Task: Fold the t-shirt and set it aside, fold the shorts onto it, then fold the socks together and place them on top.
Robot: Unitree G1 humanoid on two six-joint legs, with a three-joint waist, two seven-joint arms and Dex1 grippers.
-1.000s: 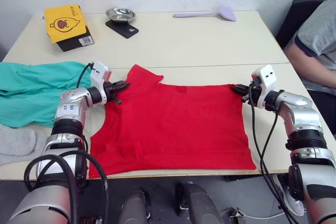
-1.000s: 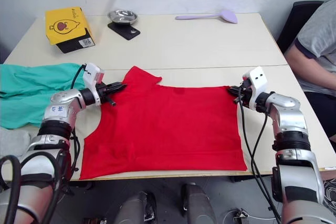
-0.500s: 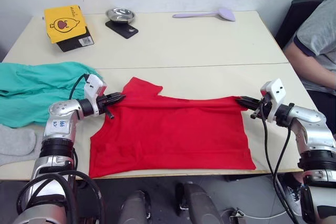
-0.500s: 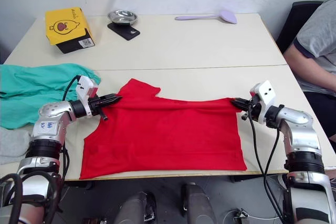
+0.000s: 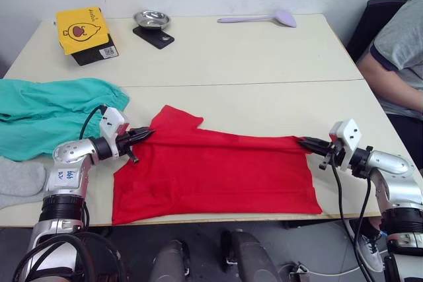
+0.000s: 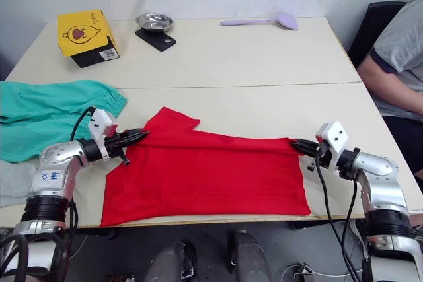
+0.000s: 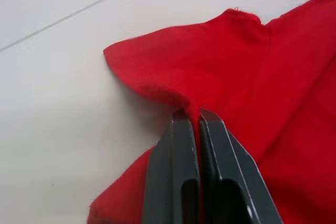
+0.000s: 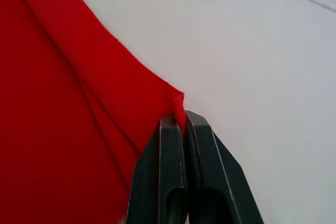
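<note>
The red t-shirt (image 5: 218,170) lies on the near half of the table, its far edge lifted and drawn toward me in a fold. My left gripper (image 5: 142,134) is shut on the shirt's left far edge by the sleeve (image 7: 173,77). My right gripper (image 5: 305,142) is shut on the shirt's right far corner (image 8: 176,100). The teal-green shorts (image 5: 46,113) lie bunched at the table's left edge. A light grey sock (image 5: 20,179) rests at the near left corner.
At the far left stand a yellow box (image 5: 82,29) on a black block, and a metal bowl (image 5: 151,18) on a black scale. A lilac spatula (image 5: 264,17) lies at the far right. A person in a grey shirt (image 5: 396,51) sits at the right.
Both grippers have pulled the shirt's far edge toward me and lower, so the red cloth now covers less depth of the table. The shorts and sock have not moved.
</note>
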